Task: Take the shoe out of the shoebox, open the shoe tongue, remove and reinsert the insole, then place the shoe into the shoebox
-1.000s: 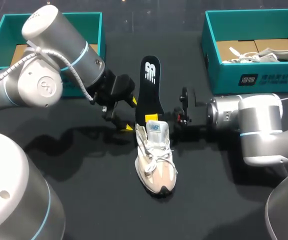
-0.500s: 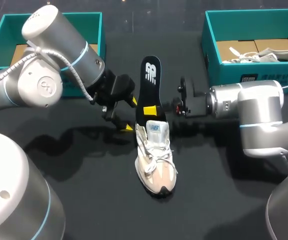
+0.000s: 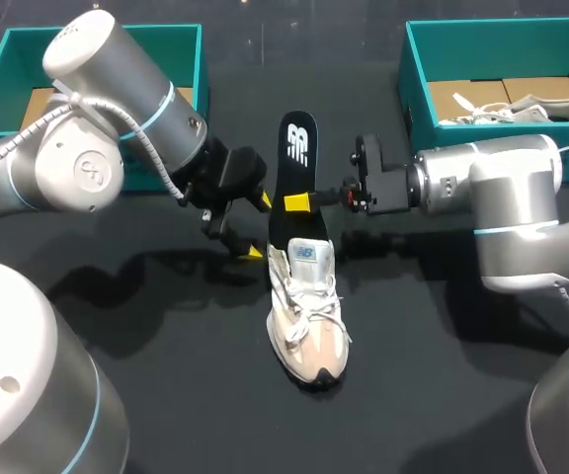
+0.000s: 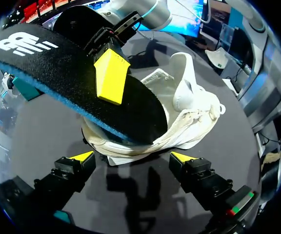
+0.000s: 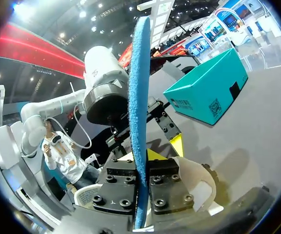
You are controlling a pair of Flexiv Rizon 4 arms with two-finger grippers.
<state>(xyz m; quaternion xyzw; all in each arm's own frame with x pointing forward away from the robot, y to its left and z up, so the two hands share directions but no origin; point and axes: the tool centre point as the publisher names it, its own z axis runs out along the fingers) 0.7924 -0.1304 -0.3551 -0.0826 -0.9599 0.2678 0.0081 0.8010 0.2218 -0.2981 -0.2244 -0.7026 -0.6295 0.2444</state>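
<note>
A beige and white shoe (image 3: pixel 307 311) lies on the black table, toe toward the front. A black insole (image 3: pixel 297 158) with a blue edge rises from the shoe's opening, leaning toward the back. My right gripper (image 3: pixel 297 201) is shut on the insole's middle; the right wrist view shows the insole (image 5: pixel 138 97) edge-on between the pads (image 5: pixel 167 187). My left gripper (image 3: pixel 257 226) stands open just left of the shoe's heel. In the left wrist view its gripper (image 4: pixel 131 158) faces the shoe (image 4: pixel 184 109), under the insole (image 4: pixel 57 68), nothing between its fingers.
A teal shoebox (image 3: pixel 433 148) at the back right holds another pale shoe (image 3: pixel 527 107). A second teal shoebox (image 3: pixel 8 49) stands at the back left, behind my left arm. The dark tabletop (image 3: pixel 166 375) runs in front of the shoe.
My right gripper has slid up along the insole, away from the shoe's tongue toward the back, and closed tighter on it. The left arm and the shoe have kept still.
</note>
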